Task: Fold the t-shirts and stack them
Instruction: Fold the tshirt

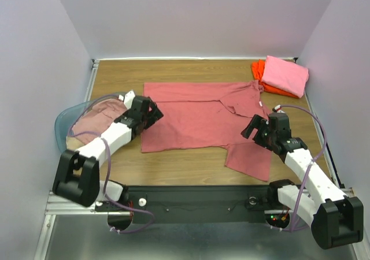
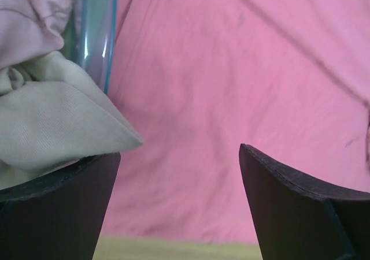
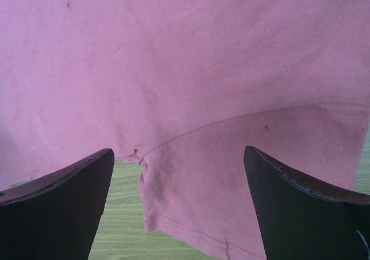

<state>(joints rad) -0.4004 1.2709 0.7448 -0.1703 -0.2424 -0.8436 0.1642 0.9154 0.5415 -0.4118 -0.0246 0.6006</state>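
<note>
A large salmon-red t-shirt [image 1: 196,115] lies spread flat on the wooden table [image 1: 173,167], one sleeve [image 1: 251,159] pointing to the near edge. My left gripper [image 1: 151,111] is open and empty over the shirt's left edge [image 2: 231,98]. My right gripper [image 1: 254,127] is open and empty over the shirt's right side, above the armpit seam of the near sleeve [image 3: 191,173]. A folded bright pink shirt [image 1: 286,74] lies on a folded orange one [image 1: 260,72] at the far right corner. A pale pink shirt [image 1: 95,121] and a beige one [image 2: 46,115] lie in the basket.
A translucent blue-green basket [image 1: 63,124] stands at the left edge of the table; its rim [image 2: 95,34] is close beside my left gripper. Grey walls close in the table on three sides. A metal rail runs along the near edge.
</note>
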